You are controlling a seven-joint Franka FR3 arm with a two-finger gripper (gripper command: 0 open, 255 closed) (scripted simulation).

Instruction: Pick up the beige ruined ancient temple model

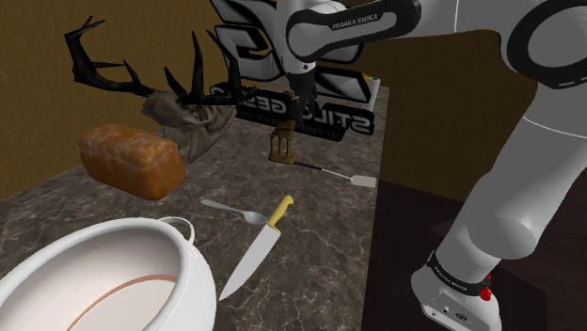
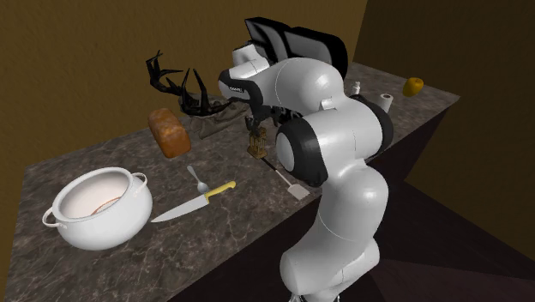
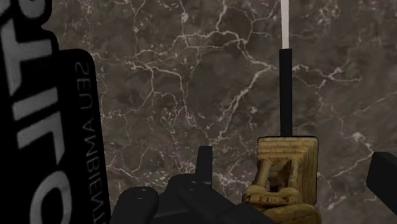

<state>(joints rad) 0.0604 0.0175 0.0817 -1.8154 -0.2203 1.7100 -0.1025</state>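
Note:
The beige temple model [image 1: 280, 143] stands upright on the dark marble counter [image 1: 113, 202], in front of a black sign with white letters [image 1: 325, 111]. In the second exterior view the temple model [image 2: 256, 142] shows just beside the arm's elbow. My gripper [image 1: 294, 115] hangs directly above it, pointing down. In the wrist view the temple model [image 3: 286, 169] sits between the fingers of my open gripper [image 3: 293, 167], nearer the middle than either finger. One finger [image 3: 205, 163] and the other finger [image 3: 383, 178] stand apart from the model without touching it.
A spatula [image 1: 331, 172] with a black handle lies just beside the temple. On the counter are also a bread loaf [image 1: 132, 161], black antlers [image 1: 141, 83] on a cloth, a spoon [image 1: 230, 208], a yellow-handled knife [image 1: 256, 252] and a white pot [image 1: 94, 282].

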